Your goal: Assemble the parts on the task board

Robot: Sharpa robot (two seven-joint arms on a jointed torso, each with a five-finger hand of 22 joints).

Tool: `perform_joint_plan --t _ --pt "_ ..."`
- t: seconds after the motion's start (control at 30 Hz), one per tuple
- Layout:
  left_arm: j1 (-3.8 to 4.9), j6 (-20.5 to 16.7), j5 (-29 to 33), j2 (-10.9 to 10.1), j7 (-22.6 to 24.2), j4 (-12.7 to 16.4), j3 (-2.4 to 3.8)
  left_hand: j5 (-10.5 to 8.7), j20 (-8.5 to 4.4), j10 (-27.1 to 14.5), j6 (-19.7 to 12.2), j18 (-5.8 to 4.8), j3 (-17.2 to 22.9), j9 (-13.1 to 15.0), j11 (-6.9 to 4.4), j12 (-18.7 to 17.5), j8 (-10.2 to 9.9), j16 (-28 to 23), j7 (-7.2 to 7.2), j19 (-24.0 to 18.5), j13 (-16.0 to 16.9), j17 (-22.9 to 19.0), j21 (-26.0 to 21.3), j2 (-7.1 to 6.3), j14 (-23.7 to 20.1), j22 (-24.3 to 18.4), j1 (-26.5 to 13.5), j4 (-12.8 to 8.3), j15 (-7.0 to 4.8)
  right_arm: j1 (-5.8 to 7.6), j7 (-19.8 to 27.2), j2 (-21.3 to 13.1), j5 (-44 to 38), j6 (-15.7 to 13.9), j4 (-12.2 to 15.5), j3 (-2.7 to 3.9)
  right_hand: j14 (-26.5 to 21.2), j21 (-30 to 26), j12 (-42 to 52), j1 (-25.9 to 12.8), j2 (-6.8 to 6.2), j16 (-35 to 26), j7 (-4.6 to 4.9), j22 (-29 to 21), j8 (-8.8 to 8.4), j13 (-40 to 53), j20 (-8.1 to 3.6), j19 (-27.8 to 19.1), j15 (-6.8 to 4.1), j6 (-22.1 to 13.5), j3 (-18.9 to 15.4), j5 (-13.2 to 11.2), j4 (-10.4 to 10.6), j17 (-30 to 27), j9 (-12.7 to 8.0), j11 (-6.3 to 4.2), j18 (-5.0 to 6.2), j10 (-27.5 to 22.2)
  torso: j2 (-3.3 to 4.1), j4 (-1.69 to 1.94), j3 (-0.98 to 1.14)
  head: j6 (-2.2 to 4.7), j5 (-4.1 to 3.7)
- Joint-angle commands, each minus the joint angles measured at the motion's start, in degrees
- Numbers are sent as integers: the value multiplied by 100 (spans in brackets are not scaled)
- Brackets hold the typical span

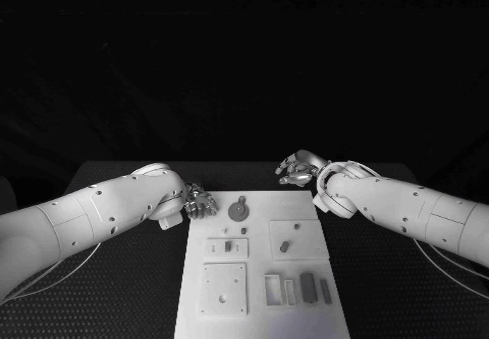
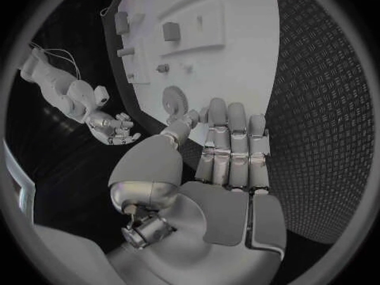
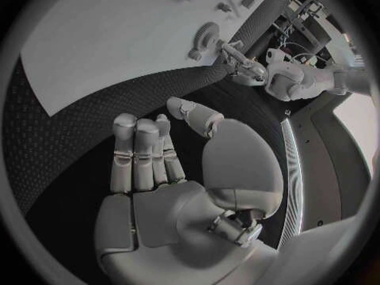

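The white task board (image 1: 263,321) lies in the middle of the black table. A round toothed disc (image 1: 239,210) sits near its far edge, and small dark parts (image 1: 285,246) lie on raised white plates. My left hand (image 1: 198,203) hovers at the board's far left corner, fingers curled and close together, holding nothing. In the left wrist view its thumb (image 2: 180,130) reaches close to the disc (image 2: 175,99). My right hand (image 1: 297,171) is above the table beyond the board's far right corner, empty. Its fingers (image 3: 136,152) are partly curled, with the thumb held apart.
Nearer the front of the board stand a square plate with holes (image 1: 224,288) and several upright rectangular pieces (image 1: 308,288). A slotted plate (image 1: 226,247) lies mid-left. Black textured table (image 1: 397,282) runs along both sides of the board.
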Motion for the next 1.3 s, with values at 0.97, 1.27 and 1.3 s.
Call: perform_joint_plan --t 0.97,1.27,1.3 --pt "-18 -193 838 -221 -126 247 -3 10 -578 372 257 4 541 332 -104 27 361 136 -115 144 107 117 197 -86 286 13 182 157 -103 -8 60 1 43 24 -13 1 -46 -31 21 -72 27 19 54 7 19 -14 -12 20 4 -24 -11 23 42 -10 -8 -9 180 -9 -1 2 7 0 19" --pt "-15 -40 1039 -384 -138 510 -3 313 -599 442 285 -1 555 376 -126 56 392 176 -135 140 150 146 253 -58 345 32 103 49 -131 -8 57 -6 44 23 -10 1 -47 -32 22 -70 29 20 53 7 19 -16 -13 20 4 -24 -9 24 41 -11 -8 -10 180 -9 -2 4 6 -9 37" --pt "-15 -10 1047 -410 -141 545 -2 391 -606 470 297 -4 546 387 -135 73 400 195 -142 138 166 157 268 -38 372 37 64 10 -142 -8 57 -4 44 23 -9 1 -47 -33 22 -70 30 20 53 7 19 -16 -13 20 3 -24 -9 25 41 -11 -8 -10 180 -9 -4 5 5 -12 39"
